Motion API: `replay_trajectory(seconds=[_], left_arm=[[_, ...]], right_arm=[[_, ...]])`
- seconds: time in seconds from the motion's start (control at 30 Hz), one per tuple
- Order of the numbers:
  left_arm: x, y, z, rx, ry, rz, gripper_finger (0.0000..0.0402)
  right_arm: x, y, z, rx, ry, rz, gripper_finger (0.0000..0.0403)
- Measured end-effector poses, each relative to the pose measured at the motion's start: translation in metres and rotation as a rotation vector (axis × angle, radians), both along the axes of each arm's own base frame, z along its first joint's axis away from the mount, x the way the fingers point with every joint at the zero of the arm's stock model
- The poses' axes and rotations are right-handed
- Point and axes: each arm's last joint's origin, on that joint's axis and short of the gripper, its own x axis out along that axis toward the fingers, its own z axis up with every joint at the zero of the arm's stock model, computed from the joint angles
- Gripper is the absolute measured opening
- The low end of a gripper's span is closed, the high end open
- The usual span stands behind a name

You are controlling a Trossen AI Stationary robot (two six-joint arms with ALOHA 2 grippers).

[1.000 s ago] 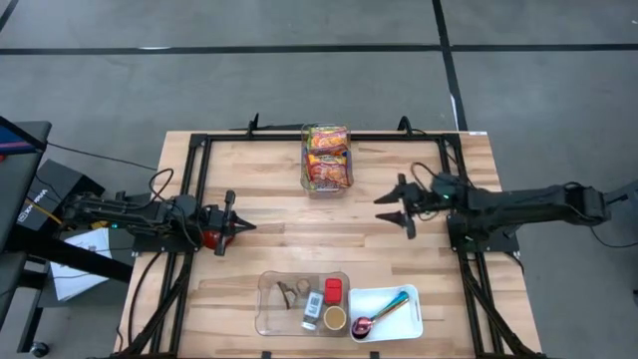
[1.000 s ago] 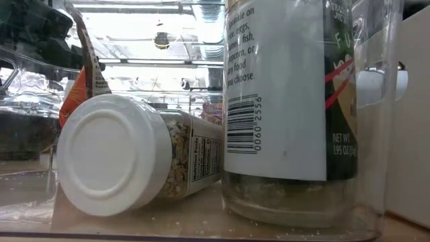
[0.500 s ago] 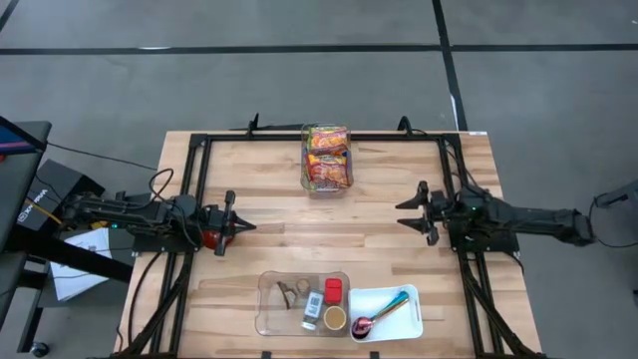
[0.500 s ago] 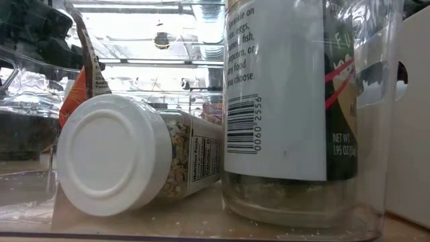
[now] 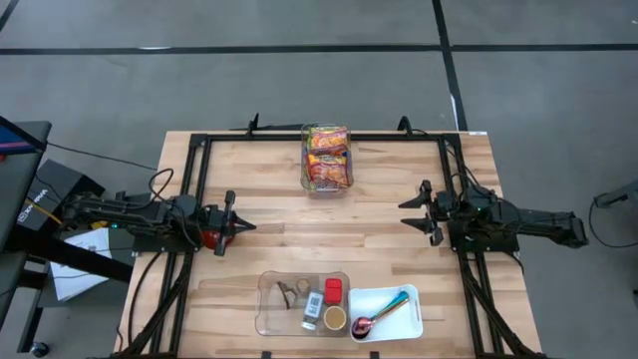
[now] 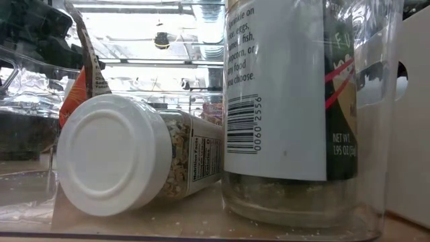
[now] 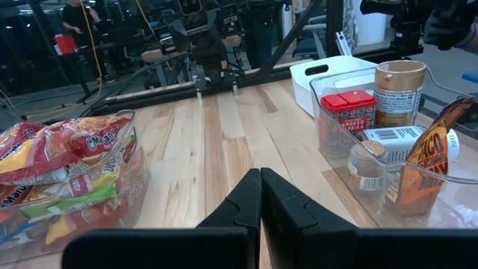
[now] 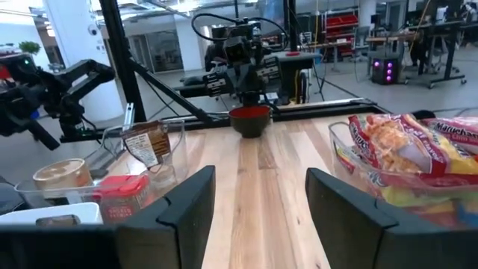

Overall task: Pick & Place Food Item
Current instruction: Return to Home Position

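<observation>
While the orange seasoning pack (image 7: 433, 161) leans inside the transparent bin (image 5: 262, 305) beside the white bin (image 5: 411, 321) on the desk (image 5: 269, 249), the right gripper (image 5: 408, 212) hovers spread open at the desk's right side. The left gripper (image 5: 242, 226), fingers pressed together, waits at the left.

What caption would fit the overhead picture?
Left gripper shut, right gripper open, at the table's sides; noodle bin, jar bin, spoon bin between.
</observation>
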Motion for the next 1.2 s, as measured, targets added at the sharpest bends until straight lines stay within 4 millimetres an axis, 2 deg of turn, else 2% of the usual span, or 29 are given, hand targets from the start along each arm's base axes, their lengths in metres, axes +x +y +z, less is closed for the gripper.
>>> replay_trajectory(seconds=[0.27, 1.2], left_arm=[[0.0, 0.0, 0.0, 0.0, 0.0, 0.0, 0.0], [0.0, 0.0, 0.0, 0.0, 0.0, 0.0, 0.0]], right_arm=[[0.0, 0.0, -0.0001, 0.073, 0.002, 0.001, 0.0202], [0.0001, 0.0, -0.0004, 0.076, 0.004, 0.001, 0.0202]])
